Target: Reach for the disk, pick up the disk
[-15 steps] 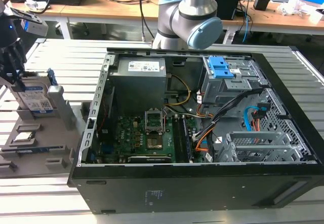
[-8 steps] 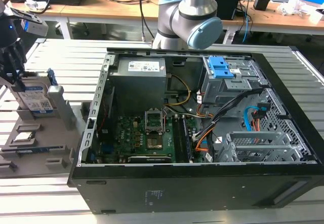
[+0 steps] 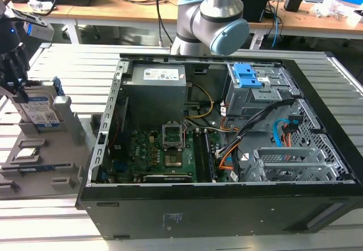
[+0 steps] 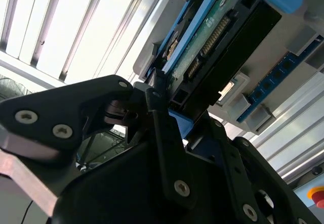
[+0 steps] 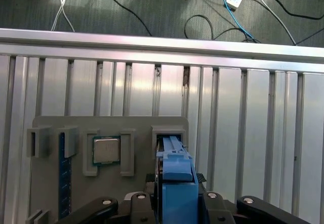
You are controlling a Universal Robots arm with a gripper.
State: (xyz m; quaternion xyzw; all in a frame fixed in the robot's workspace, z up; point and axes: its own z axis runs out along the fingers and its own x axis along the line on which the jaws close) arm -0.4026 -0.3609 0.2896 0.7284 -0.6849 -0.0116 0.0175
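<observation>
Exterior view: gripper (image 3: 18,86) sits down over the disk (image 3: 41,112), which stands upright in the corner slot of the grey holder (image 3: 62,166), just beside the chip (image 3: 27,152). Step looks like end of reach, start of pick. Both wrist views put the disk's blue-railed end inside the gripper; clamped, most likely. Pick-up calls for a firm hold and a straight pull out of the slot. Arm (image 3: 215,18) rises behind the case (image 3: 227,205) and reaches over the holder, tool pointing down.
</observation>
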